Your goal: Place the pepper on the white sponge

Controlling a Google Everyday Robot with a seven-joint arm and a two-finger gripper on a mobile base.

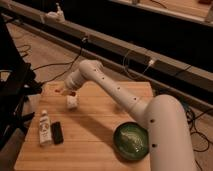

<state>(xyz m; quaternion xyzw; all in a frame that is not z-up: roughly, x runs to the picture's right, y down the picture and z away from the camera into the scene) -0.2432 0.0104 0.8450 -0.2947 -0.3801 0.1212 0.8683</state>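
The white sponge lies on the wooden table near its far left corner. My gripper is at the end of the white arm that reaches in from the lower right. It hovers just left of and slightly beyond the sponge, close above the table's far left edge. A small orange-red bit, the pepper, shows at the gripper's tip, and the gripper is shut on it. The pepper is not touching the sponge.
A white tube with a label and a small black object lie at the table's left front. A green bowl sits at the right front beside my arm. Dark furniture stands left of the table, and cables lie on the floor behind it.
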